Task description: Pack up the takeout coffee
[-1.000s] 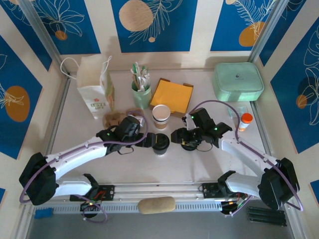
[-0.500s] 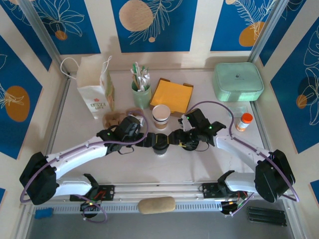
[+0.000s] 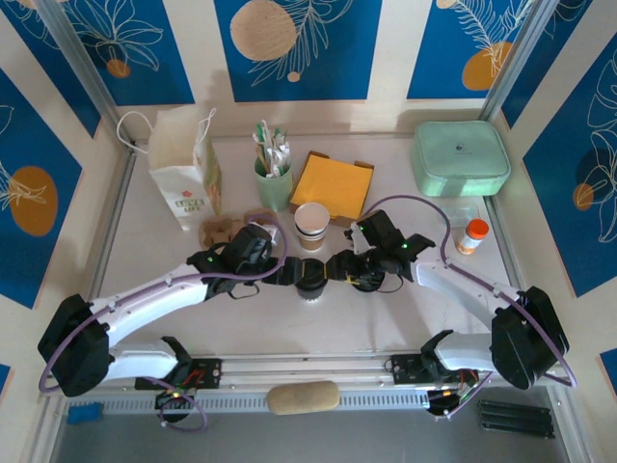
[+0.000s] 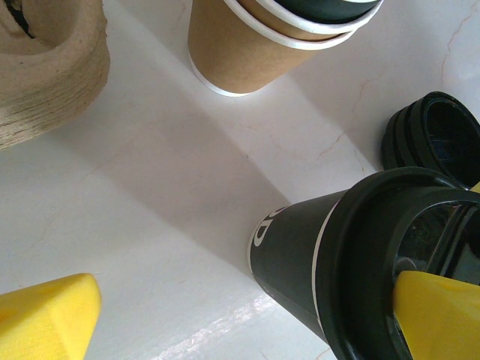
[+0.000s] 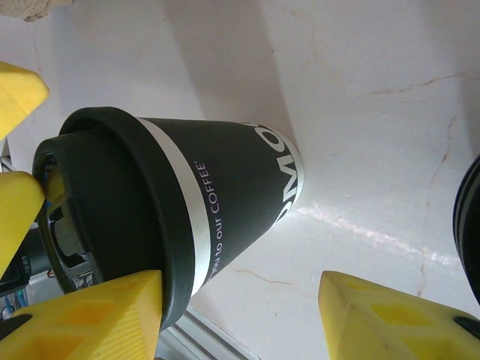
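Yellow fingers (image 4: 46,315) of the left gripper (image 3: 287,276) stand spread as wide as they go and are closed on nothing. One of them sits just beside the lid of a black lidded cup (image 3: 310,281), which stands upright on the table (image 3: 386,328) between the two tools. To the right of it, the right gripper (image 3: 339,269) is roughly half open and also grips nothing: one finger is close by the lid's rim, the other well clear of it over the table. The takeout coffee (image 3: 311,225), the black lidded cup, is in neither pair of jaws. It stands upright with its lid on, its long axis vertical. It lies about midway between the grippers, so neither arm looks clearly nearer. Nothing blocks the straight line to it, so I judge either tool could take the takeout coffee from the side.
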Robot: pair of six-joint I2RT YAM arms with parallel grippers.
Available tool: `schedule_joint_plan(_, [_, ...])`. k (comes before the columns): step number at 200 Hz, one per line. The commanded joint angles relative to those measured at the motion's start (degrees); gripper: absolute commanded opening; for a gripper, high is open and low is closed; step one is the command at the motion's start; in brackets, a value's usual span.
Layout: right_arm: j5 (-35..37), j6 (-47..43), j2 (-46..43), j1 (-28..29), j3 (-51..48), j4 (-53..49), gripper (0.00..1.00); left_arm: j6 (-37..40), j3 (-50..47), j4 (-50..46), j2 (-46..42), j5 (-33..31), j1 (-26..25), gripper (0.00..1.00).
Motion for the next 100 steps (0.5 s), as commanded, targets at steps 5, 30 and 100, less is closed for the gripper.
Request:
schedule_joint_plan(5, [6.1, 0.6, 2.8, 1.4, 0.3, -5.5, 0.57, 1.1, -1.0, -4.3, 2.1, 0.0, 0.2, 1.00])
schedule_joint_plan(30, [10.9, 1.9, 7.5, 4.7, -0.5, -6.4, 0.56, 0.6, -2.0, -3.4, 2.6, 0.1, 0.3, 1.00])
schedule_joint_plan(100, [8.5, 1.8, 9.1, 7.1, 4.2, -6.9, 0.56, 0.4, -2.6, -3.6, 1.5, 0.3, 0.2, 1.00])
